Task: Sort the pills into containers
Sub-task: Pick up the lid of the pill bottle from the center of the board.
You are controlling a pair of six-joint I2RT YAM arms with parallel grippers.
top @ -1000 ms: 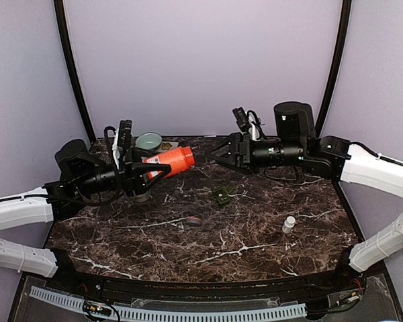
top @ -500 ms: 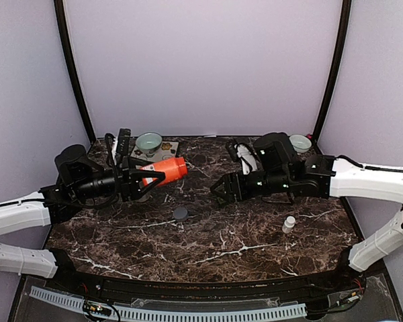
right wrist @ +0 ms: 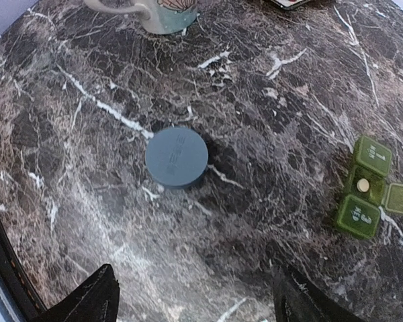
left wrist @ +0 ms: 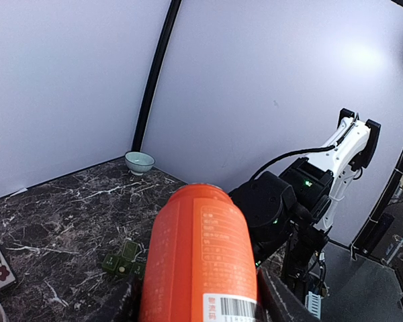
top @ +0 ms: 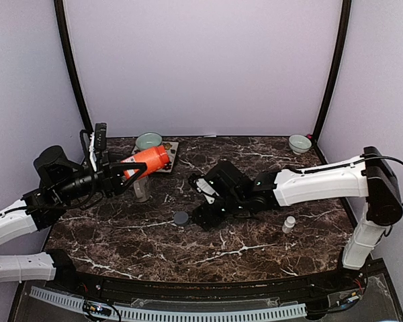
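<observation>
My left gripper is shut on an uncapped orange pill bottle, held tilted in the air over the table's left side. In the left wrist view the bottle fills the space between the fingers. The bottle's grey-blue cap lies flat on the marble. My right gripper hangs low just right of the cap, open and empty. In the right wrist view the cap lies ahead of the open gripper. A green pill organizer sits to the right with one pale pill in an open compartment.
A small white bottle stands at the right. Pale bowls sit at the back left and back right. A flowered tray and a mug are near the left gripper. Purple walls enclose the table.
The right arm swung down and left to the table beside the cap, and its jaws widened. The left arm drew back to the left with the orange bottle.
</observation>
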